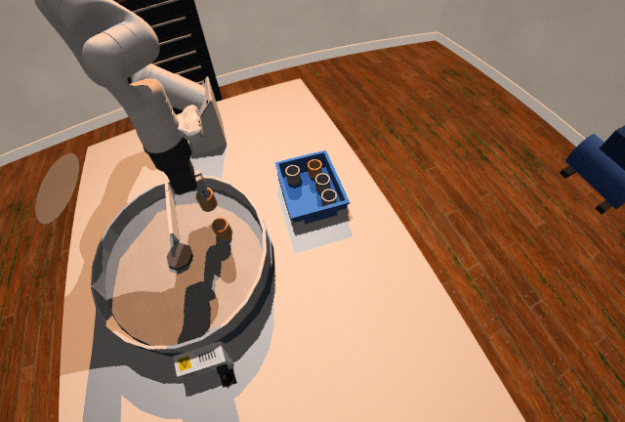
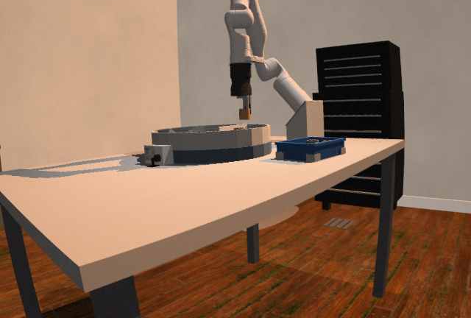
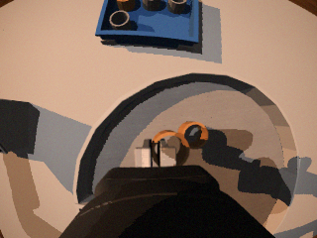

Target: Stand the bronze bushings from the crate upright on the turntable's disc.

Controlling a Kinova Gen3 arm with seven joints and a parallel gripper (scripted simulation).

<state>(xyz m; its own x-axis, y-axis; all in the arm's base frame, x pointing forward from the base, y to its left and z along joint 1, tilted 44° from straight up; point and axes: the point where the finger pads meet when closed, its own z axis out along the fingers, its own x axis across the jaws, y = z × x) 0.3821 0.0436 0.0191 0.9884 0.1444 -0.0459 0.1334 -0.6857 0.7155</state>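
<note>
Desk [image 1: 353,306], pale top, carrying a turntable [image 1: 262,266] and a blue crate [image 1: 308,202]. The gripper [image 1: 201,193], pointing straight down, is clamped on a bronze bushing [image 1: 206,200], pinching its wall; the sleeve hangs upright just under the fingertips, in the air above the turntable's rim in the exterior view. From the top view this held bushing sits over the disc [image 1: 145,266] at about 1 o'clock from the hub [image 1: 179,257], inside the rim. A second bronze bushing [image 1: 221,229] stands upright on an open end on the disc, at about 2 o'clock from the hub and at about 5 o'clock from the held one, near it but apart. In the wrist view the two orange rims overlap, the standing one just right of the held one. The crate lies at about 2 o'clock from the turntable, well apart from the gripper, and holds one more bronze bushing [image 1: 314,165] in its far corner and three steel bushings [image 1: 322,180], all upright.
</note>
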